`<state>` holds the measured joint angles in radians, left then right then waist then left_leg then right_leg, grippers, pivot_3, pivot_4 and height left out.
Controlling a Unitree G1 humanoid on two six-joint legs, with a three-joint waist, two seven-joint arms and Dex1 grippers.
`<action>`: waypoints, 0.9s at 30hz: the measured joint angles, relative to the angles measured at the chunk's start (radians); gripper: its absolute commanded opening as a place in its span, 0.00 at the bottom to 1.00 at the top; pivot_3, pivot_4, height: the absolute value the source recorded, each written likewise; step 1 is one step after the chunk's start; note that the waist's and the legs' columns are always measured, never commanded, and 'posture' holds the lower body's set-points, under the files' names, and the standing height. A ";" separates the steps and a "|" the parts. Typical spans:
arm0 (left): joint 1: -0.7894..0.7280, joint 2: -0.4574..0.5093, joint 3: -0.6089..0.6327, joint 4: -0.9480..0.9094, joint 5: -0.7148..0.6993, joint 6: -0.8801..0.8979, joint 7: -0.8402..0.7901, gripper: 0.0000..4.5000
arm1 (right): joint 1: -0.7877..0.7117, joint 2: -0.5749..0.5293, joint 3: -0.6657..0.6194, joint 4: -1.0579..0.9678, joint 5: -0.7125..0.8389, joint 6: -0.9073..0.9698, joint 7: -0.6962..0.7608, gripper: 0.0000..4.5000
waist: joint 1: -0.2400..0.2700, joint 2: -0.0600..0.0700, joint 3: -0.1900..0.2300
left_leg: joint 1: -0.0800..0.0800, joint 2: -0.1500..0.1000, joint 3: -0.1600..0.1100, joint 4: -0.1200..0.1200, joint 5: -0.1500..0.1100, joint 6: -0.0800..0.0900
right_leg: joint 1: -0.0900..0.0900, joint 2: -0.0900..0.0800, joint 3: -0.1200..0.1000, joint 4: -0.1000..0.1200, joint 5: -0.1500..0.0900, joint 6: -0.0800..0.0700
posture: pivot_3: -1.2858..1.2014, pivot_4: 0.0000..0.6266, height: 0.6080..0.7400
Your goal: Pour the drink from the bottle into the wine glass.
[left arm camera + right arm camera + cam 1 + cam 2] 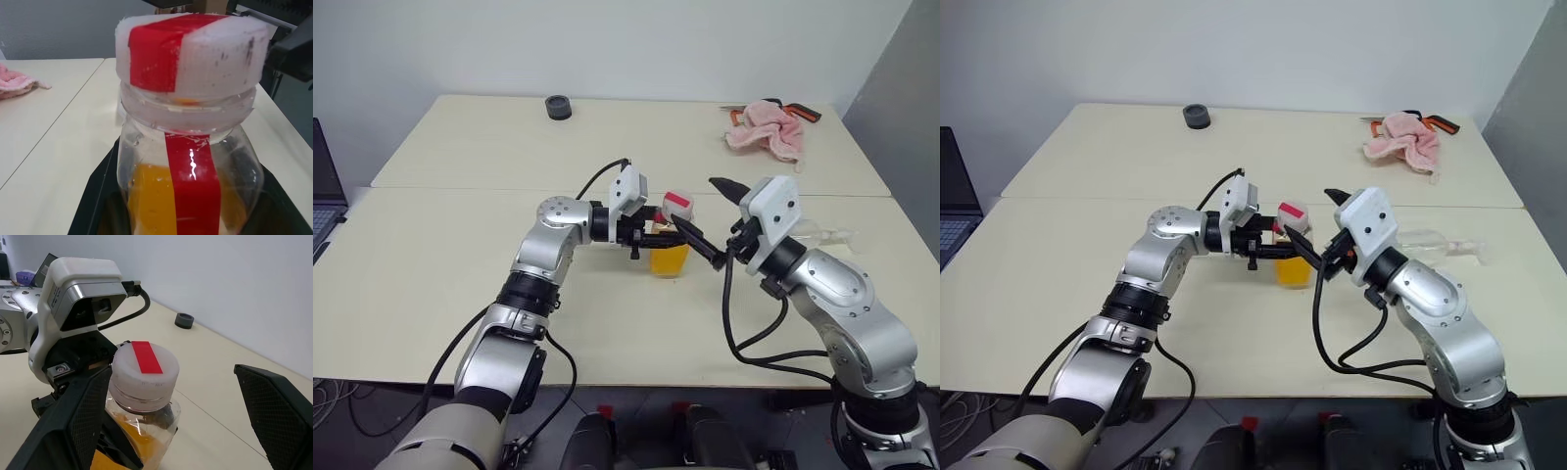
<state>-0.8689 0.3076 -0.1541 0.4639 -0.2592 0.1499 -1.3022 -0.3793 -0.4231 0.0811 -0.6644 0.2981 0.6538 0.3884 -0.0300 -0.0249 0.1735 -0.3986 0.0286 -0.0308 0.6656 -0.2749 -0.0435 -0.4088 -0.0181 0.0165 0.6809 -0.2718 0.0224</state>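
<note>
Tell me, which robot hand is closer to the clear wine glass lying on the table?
Right. The right gripper is open beside the bottle's cap, its arm next to the wine glass. The left gripper grips the bottle, farther away.

Head views look down; wrist views closely share the bottle (188, 161).

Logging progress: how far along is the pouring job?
Done: left gripper is shut on the bottle. In hand: open right gripper sits around the cap, which is on. Left: uncapping and pouring; the wine glass lies on its side on the table.
</note>
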 measured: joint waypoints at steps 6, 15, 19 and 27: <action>0.000 0.000 0.000 0.003 0.000 0.000 0.000 0.39 | 0.008 -0.003 -0.008 -0.004 0.000 0.004 0.005 0.95 | 0.000 0.000 0.000 | 0.000 0.000 0.000 0.000 0.000 0.000 | 0.000 0.000 0.000 0.000 0.000 0.000 | 0.52 0.24 1.00; 0.000 0.000 0.000 0.013 0.000 0.000 0.001 0.39 | 0.012 -0.013 -0.019 -0.009 0.000 0.009 0.010 0.95 | 0.000 0.000 0.000 | 0.000 0.000 0.000 0.000 0.000 0.000 | 0.000 0.000 0.000 0.000 0.000 0.000 | 0.52 0.24 1.00; 0.000 0.000 0.000 0.013 0.000 0.000 0.001 0.39 | 0.013 -0.015 -0.019 -0.009 0.000 0.009 0.011 0.95 | 0.000 0.000 0.000 | 0.000 0.000 0.000 0.000 0.000 0.000 | 0.000 0.000 0.000 0.000 0.000 0.000 | 0.52 0.24 1.00; 0.000 0.000 0.000 0.013 0.000 0.000 0.000 0.39 | 0.015 -0.028 -0.020 -0.009 -0.001 0.009 0.016 0.95 | 0.000 0.000 0.000 | 0.000 0.000 0.000 0.000 0.000 0.000 | 0.000 0.000 0.000 0.000 0.000 0.000 | 0.52 0.24 1.00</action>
<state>-0.8689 0.3076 -0.1541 0.4772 -0.2590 0.1496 -1.3017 -0.3643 -0.4506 0.0613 -0.6730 0.2973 0.6627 0.4042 -0.0299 -0.0250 0.1735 -0.3986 0.0287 -0.0308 0.6656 -0.2749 -0.0435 -0.4088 -0.0181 0.0165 0.6809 -0.2718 0.0224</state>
